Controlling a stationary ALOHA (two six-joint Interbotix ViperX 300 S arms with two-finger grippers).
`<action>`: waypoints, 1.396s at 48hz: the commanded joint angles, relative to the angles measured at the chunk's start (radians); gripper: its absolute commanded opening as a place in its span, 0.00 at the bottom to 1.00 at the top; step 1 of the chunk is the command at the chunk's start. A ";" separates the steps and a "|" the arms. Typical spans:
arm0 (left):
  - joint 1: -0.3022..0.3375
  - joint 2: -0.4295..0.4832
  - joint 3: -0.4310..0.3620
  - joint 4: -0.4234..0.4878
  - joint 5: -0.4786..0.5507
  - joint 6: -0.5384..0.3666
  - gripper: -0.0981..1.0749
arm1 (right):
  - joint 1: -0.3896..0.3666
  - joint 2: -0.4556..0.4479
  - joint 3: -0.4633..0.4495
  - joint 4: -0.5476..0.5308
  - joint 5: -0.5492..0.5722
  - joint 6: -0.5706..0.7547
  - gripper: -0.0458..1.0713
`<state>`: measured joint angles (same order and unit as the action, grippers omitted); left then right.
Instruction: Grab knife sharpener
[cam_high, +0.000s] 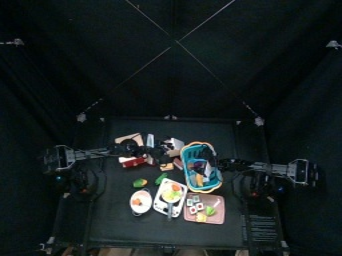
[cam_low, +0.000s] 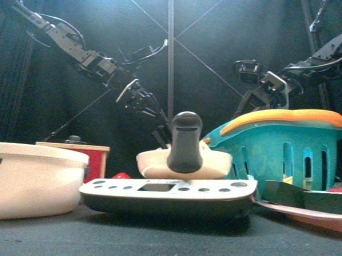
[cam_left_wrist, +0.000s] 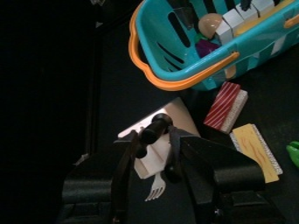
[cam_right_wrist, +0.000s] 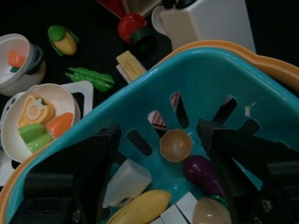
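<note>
The knife sharpener (cam_low: 185, 148) has a black upright handle on a cream base and stands mid-table, just left of the teal basket (cam_low: 286, 150). In the left wrist view its black handle (cam_left_wrist: 153, 135) lies between the tips of my left gripper (cam_left_wrist: 158, 150), whose jaws stand open on either side with small gaps. From the front, the left gripper (cam_low: 142, 97) hangs behind and above the frying pan. My right gripper (cam_right_wrist: 159, 140) is open over the basket (cam_right_wrist: 222, 70), holding nothing.
The basket holds several toy foods. A white fork (cam_left_wrist: 156, 181) lies under the left gripper, with a red striped piece (cam_left_wrist: 225, 106) and a yellow piece (cam_left_wrist: 257, 149) nearby. A white bowl (cam_low: 38, 178) and a black-and-white toy stove stand in front, a red container farther back.
</note>
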<state>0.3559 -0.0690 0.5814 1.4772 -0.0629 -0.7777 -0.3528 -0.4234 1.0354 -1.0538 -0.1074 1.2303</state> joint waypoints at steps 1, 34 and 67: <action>0.003 0.003 -0.037 0.003 -0.002 0.002 0.73 | -0.002 -0.009 -0.021 0.000 -0.003 0.000 0.94; 0.006 0.020 -0.060 0.000 0.003 0.000 0.73 | -0.002 -0.009 -0.021 0.000 -0.003 0.000 0.94; -0.115 -0.106 -0.144 -0.229 0.399 0.018 0.74 | -0.002 -0.009 -0.031 0.000 -0.003 0.002 0.94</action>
<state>0.2746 -0.1565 0.4817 1.2747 0.2638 -0.7655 -0.3528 -0.4234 1.0324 -1.0538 -0.1074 1.2303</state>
